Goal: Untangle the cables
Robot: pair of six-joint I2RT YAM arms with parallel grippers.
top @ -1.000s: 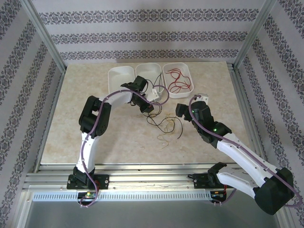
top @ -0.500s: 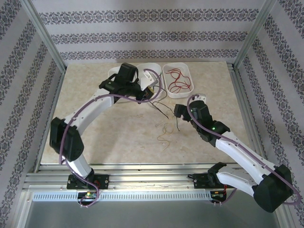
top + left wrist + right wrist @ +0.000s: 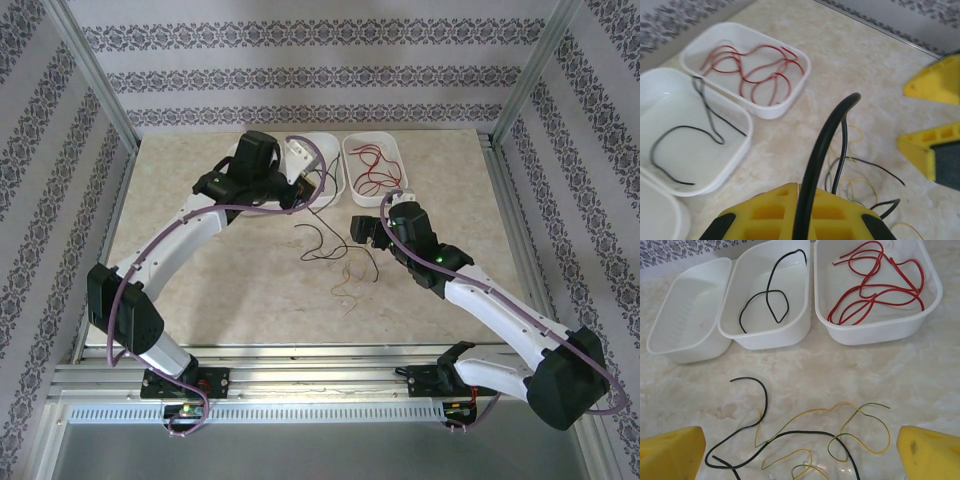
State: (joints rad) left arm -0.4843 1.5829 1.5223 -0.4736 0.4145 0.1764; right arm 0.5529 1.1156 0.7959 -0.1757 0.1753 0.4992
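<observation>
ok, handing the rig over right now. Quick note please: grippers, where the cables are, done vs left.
Left gripper: shut on a held black cable, beside the middle tray.
Right gripper: open, holding nothing, over the loose pile on the table.
Done: red cables in the right tray; one sorted black cable in the middle tray. The left tray is empty.
Left: the yellow-green cables and a loose black cable lie crossed over each other on the table. Separate and sort them.
</observation>
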